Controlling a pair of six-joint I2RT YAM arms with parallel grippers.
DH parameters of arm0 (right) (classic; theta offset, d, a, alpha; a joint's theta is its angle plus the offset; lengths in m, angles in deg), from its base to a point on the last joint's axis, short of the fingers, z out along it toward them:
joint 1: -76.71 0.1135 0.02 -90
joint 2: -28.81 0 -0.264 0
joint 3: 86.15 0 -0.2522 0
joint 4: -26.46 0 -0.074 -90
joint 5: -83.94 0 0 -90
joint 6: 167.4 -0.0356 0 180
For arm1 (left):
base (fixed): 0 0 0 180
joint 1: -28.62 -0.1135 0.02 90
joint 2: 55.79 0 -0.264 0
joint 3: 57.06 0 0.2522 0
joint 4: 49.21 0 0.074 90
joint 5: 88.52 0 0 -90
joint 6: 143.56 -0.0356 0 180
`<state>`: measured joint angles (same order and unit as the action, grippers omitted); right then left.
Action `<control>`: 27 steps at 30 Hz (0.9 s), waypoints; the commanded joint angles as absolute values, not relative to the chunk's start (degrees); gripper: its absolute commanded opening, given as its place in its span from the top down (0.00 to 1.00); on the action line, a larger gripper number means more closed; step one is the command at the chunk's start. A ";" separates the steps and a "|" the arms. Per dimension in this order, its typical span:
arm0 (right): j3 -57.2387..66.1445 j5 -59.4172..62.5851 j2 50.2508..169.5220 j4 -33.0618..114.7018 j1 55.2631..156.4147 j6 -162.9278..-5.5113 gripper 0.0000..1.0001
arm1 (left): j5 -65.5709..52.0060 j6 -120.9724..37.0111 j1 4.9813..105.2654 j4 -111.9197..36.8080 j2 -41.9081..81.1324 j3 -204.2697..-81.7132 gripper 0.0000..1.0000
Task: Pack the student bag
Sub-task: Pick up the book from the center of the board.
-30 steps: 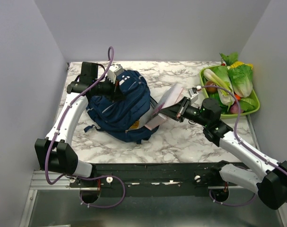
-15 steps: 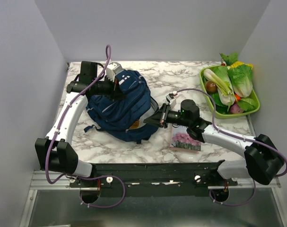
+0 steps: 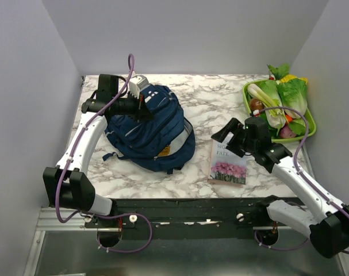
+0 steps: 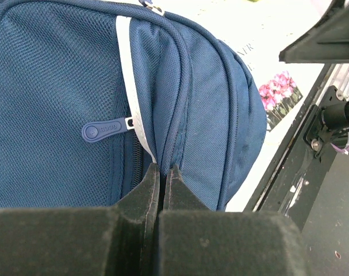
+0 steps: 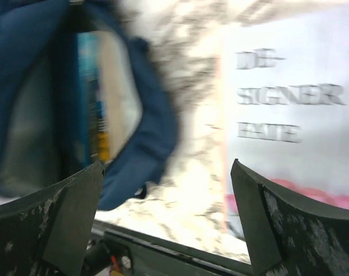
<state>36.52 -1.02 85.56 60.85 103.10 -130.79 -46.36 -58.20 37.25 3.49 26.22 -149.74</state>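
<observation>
The marble surface (image 3: 220,98) fills the middle of the top view. The big blue student bag (image 3: 154,132) lies on it, left of the middle. A book (image 3: 227,164) lies flat near the bag, to its right. The left gripper (image 4: 161,169) has its jaws pinched on the bag's edge. The right gripper (image 3: 220,135) is above the book's top end, with its jaws wide apart and holding nothing.
</observation>
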 commanded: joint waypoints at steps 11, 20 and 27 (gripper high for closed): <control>38.95 -11.32 95.08 81.71 93.59 -126.54 0.00 | -54.51 -59.01 36.89 -1.44 22.43 -151.07 1.00; 47.12 -2.82 91.91 70.30 93.41 -124.17 0.01 | -54.42 -59.18 36.89 -1.35 21.55 -150.28 1.00; 53.19 3.08 92.00 62.03 93.41 -125.30 0.11 | -54.33 -60.15 36.89 -0.03 22.52 -150.63 1.00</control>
